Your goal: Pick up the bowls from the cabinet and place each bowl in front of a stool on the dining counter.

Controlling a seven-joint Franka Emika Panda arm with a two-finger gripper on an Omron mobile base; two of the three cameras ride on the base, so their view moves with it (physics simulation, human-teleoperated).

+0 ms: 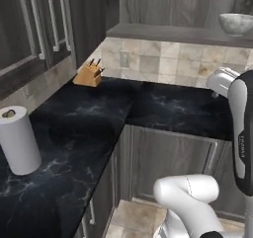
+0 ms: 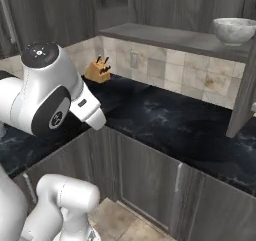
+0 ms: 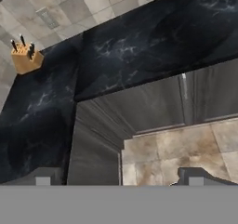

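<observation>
Dark marble runs along two walls of this kitchen corner, an L-shaped table point(image 1: 89, 128) over grey panelled base cabinets point(image 2: 150, 180), with a beige tiled backsplash behind. On it stand a wooden knife block point(image 1: 89, 75) in the far corner and a white paper-towel roll point(image 1: 19, 140) at the near left.

Above the backsplash a grey-brown cabinet shelf point(image 2: 165, 35) juts out, and on it, at the far right, sits the mottled grey-white bowl point(image 2: 235, 30); the left base view shows it at the same end of the shelf point(image 1: 236, 23). It is round, so no long axis governs the approach; what matters is height and side. The second, cream bowl cannot be made out here.

Seen through the hand camera, the pincer point(image 3: 121, 176) looks down and outward over the table's inner corner, the cabinet fronts and the tan floor tiles point(image 3: 186, 148), with the knife block at upper left. So the bowl lies well above and to the right of where the pincer points, well apart from it. By my reading, the arm must lift and swing right before any reach along the shelf.

The pincer's two fingertips point(image 3: 42, 176) stand far apart at the lower corners of the hand view, spread wide, with nothing between them and touching nothing.
</observation>
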